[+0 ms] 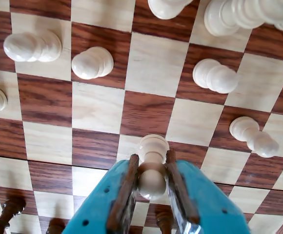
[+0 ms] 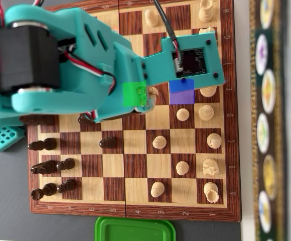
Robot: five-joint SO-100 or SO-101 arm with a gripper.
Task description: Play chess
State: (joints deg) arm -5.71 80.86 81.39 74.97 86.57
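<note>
Across the left half of the overhead view my teal arm [image 2: 60, 65] reaches out over the chessboard [image 2: 135, 208], its black motor block far left, the camera mount [image 2: 188, 60] at its right end above the middle files; dark pieces [image 2: 50, 165] stand along the board's left edge, with one dark pawn [image 2: 108, 142] advanced alone (the green lid [image 2: 135, 230] sits off the board, below it).

From the wrist view, going left to right: white pawns stand on the upper squares, one at far left [image 1: 32, 46], another beside it [image 1: 92, 62]; at the bottom centre my pincer [image 1: 151, 170] comes in from the lower edge, its two teal jaws with brown pads [image 1: 127, 195] pressed against either side of a white pawn [image 1: 152, 151]; the pads touch the pawn's neck just below its head, so I am pinching it.

That pawn stands upright, its long axis running straight along the camera's line of sight, round head toward me and foot toward the board as the lens shows it; it hangs over the border between a light square and a dark one near the board's middle, though whether it touches the wood I cannot tell.

Further right stand two more white pawns [image 1: 214, 75], [image 1: 253, 136]; larger white pieces [image 1: 244, 14] crowd the top right corner.
</note>
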